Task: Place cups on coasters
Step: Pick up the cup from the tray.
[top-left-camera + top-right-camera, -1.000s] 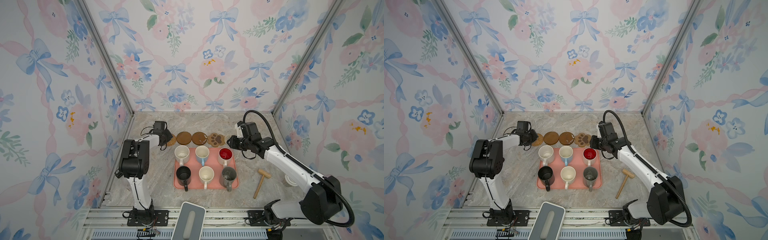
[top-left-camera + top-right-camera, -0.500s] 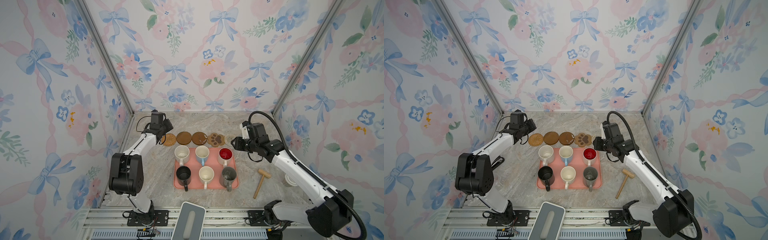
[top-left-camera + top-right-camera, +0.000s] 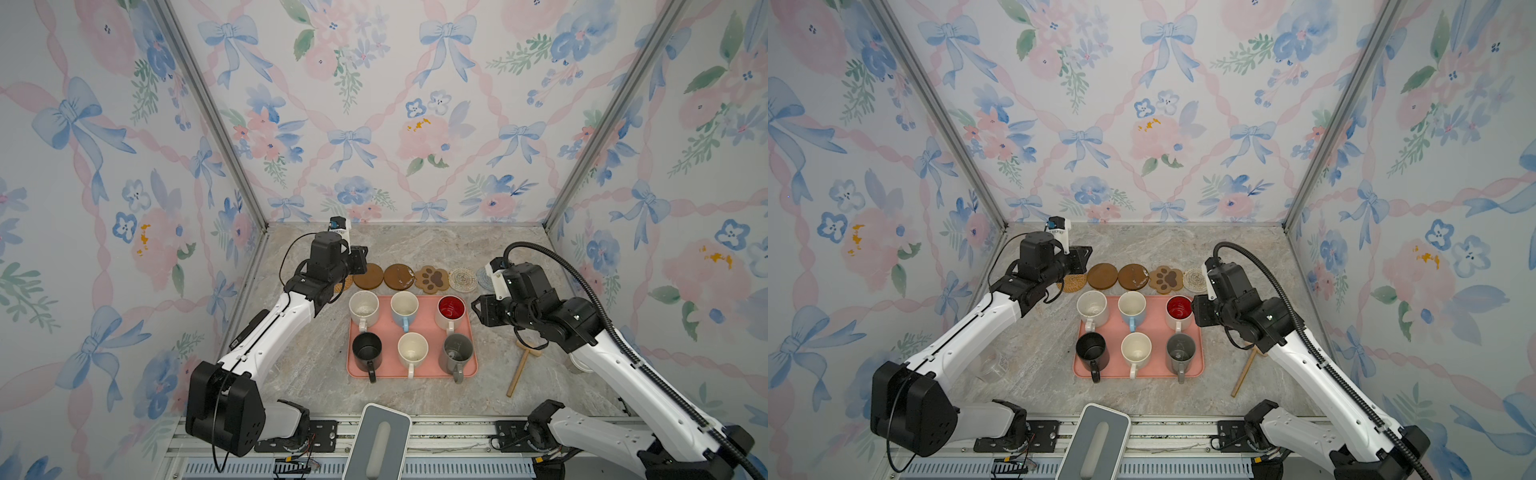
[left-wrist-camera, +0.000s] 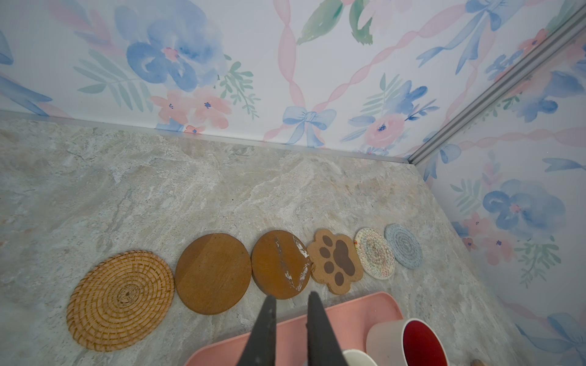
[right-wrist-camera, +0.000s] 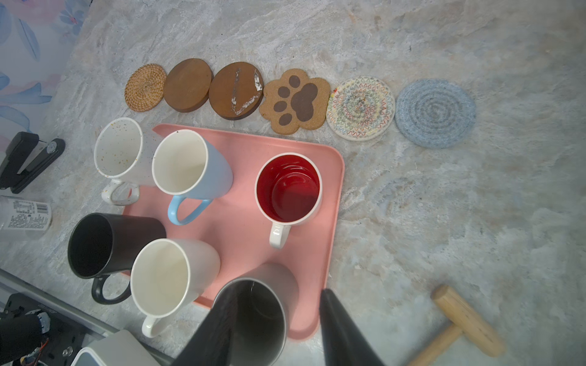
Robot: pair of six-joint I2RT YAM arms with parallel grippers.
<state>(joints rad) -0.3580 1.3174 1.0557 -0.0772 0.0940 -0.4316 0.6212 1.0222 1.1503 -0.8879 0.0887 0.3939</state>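
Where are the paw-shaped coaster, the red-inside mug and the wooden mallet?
paw-print coaster (image 5: 303, 102): right wrist view, on its large centre pad.
red-inside mug (image 3: 451, 307): in a top view, on its red interior.
wooden mallet (image 5: 467, 320): right wrist view, on its head.

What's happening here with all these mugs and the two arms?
Two robot arms are set to move six mugs from a pink tray onto the row of coasters behind it. No mug is moved yet: all stand on the tray, every coaster bare. The left gripper hovers by the rattan coaster, the right gripper beside the red-lined mug, both with fingers apart, holding nothing.
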